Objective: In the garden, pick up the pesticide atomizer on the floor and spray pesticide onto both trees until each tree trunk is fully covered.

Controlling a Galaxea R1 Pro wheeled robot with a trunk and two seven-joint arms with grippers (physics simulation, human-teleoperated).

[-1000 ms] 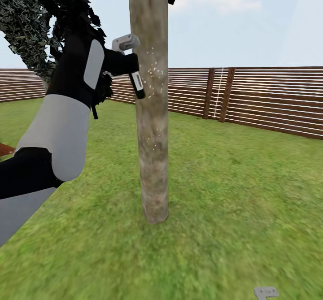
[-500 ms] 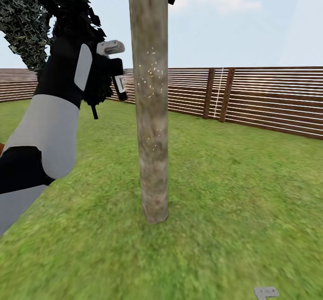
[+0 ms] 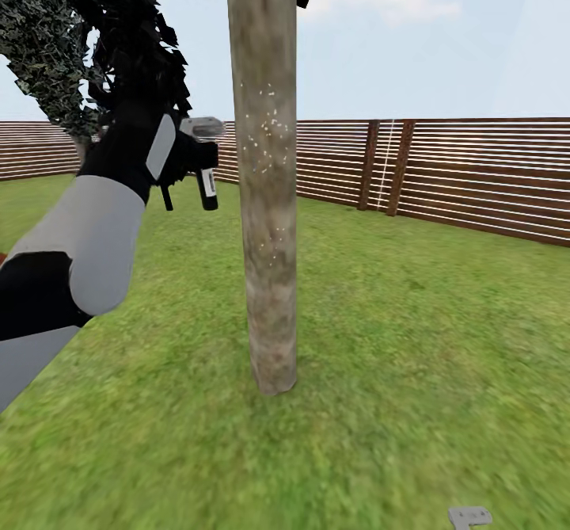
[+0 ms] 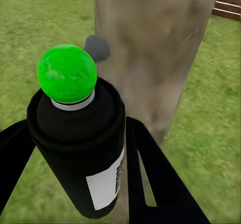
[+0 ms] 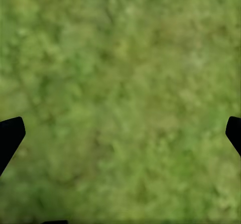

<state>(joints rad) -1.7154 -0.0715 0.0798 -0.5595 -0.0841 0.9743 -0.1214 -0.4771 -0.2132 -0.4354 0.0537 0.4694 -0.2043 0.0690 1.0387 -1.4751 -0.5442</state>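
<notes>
Our left gripper (image 4: 80, 148) is clamped on the pesticide atomizer (image 4: 80, 148), a black finger on either side of its dark body, the bright green dot on top facing the wrist camera and the white label turned to one side. In the head view the atomizer (image 3: 207, 184) hangs at chest height, near the tree trunk (image 3: 265, 173) but apart from it, on the trunk's left. We judge the main risk to be wasted spray: if the nozzle points past the bark, or we hold too far off, droplets fall on the lawn (image 3: 412, 316) and the trunk is left patchy. Pale specks show only on its upper middle and, more sparsely, a little lower down, so the base and the far side look uncovered, and we could wrongly count it as done. Swinging in too close could knock the can against the bark and shift it in our grip. Our right gripper (image 5: 120, 133) hangs over grass, its fingertips spread wide and empty. A brown slatted fence (image 3: 475, 173) rings the lawn under pale sky.
</notes>
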